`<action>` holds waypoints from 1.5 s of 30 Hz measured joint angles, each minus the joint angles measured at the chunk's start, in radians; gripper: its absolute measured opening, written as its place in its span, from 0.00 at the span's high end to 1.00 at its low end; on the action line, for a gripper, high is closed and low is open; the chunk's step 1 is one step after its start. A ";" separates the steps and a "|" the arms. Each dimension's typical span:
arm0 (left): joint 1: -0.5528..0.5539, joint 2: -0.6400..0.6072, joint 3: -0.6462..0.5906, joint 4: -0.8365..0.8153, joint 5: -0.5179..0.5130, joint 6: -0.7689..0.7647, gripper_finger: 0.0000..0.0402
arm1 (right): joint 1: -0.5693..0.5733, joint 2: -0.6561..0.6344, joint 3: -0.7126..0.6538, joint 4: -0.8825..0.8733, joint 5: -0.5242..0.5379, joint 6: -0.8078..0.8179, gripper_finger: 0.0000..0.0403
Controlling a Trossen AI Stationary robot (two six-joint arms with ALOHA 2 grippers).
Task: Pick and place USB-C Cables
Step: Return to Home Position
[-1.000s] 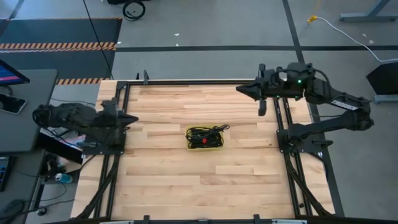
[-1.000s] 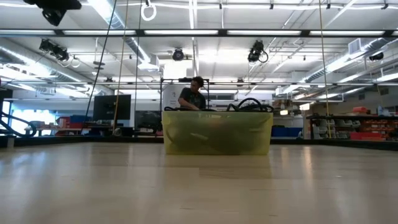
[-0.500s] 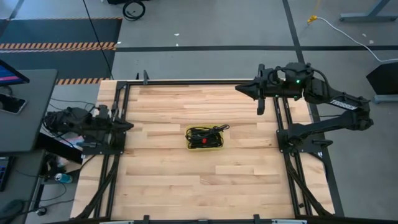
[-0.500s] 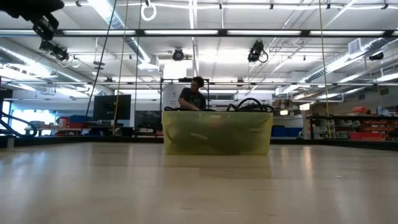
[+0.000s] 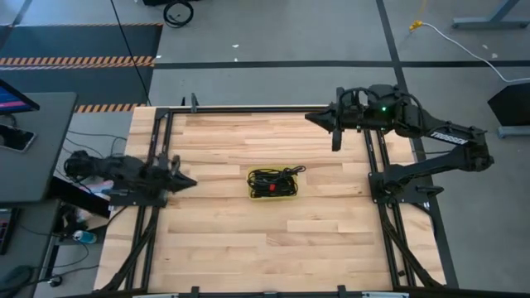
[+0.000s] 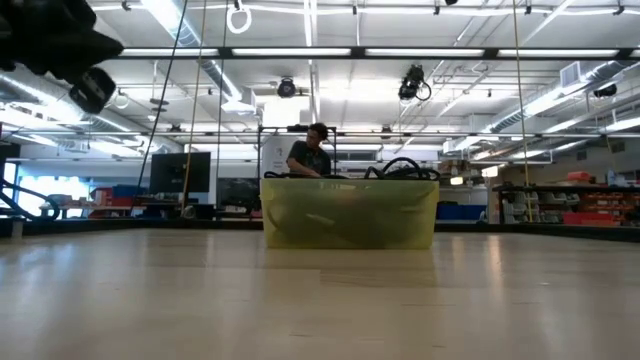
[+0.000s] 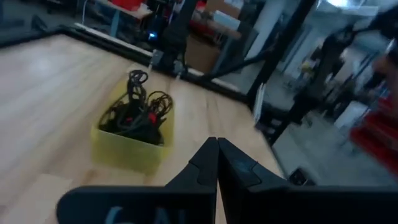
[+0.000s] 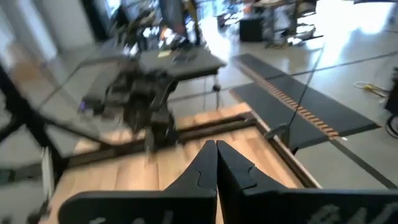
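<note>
- Cables [image 5: 271,181] sit heaped in the yellow bin [image 6: 350,220] at mid-table, so the sorting looks done.
- Left gripper [image 5: 189,180] and right gripper [image 5: 310,117] hang well apart from it, fingers pressed together on nothing (near home pose, I judge).
- Tangled heap: I cannot count the cables in any of the 4 views.

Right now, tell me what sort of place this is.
Probably a robotics lab in a warehouse-like hall: concrete floor with hazard-striped matting, long ceiling strip lights, stocked shelving behind the wooden table.
</note>
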 joint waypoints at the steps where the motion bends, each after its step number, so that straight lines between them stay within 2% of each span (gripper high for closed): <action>1: 0.000 0.000 -0.023 0.034 0.000 -0.032 0.98 | 0.000 -0.001 0.000 0.010 0.019 0.025 0.99; 7: 0.001 0.000 -0.105 0.069 -0.037 -0.225 0.98 | 0.000 -0.004 0.000 0.067 0.040 0.038 0.94; 11: 0.001 0.000 -0.116 0.063 -0.038 -0.278 0.98 | 0.000 -0.004 0.000 0.069 0.026 0.005 0.92; 16: 0.001 0.000 -0.114 0.077 -0.039 -0.310 0.98 | -0.002 -0.029 0.000 0.027 -0.113 0.093 0.91; 18: 0.001 0.000 -0.114 0.073 -0.039 -0.311 0.98 | -0.013 -0.060 0.000 -0.045 -0.201 0.038 0.91; 20: 0.001 0.000 -0.114 0.070 -0.043 -0.303 0.98 | -0.026 -0.105 0.000 -0.141 -0.233 -0.007 0.91; 25: 0.001 0.000 -0.114 0.064 -0.115 -0.297 0.98 | -0.060 -0.257 0.000 -0.312 -0.122 0.004 0.92; 32: 0.001 0.000 -0.114 0.056 -0.132 -0.208 0.98 | -0.063 -0.449 -0.007 -0.350 -0.115 -0.050 0.92; 36: 0.001 0.000 -0.114 0.062 -0.132 -0.203 0.98 | -0.063 -0.562 -0.080 -0.348 -0.115 -0.077 0.92; 39: 0.001 0.000 -0.114 0.064 -0.132 -0.136 0.98 | -0.063 -0.650 -0.173 -0.332 -0.115 -0.064 0.92; 45: 0.001 0.000 -0.114 0.140 -0.142 0.047 0.98 | -0.063 -0.853 -0.460 -0.112 -0.146 -0.047 0.92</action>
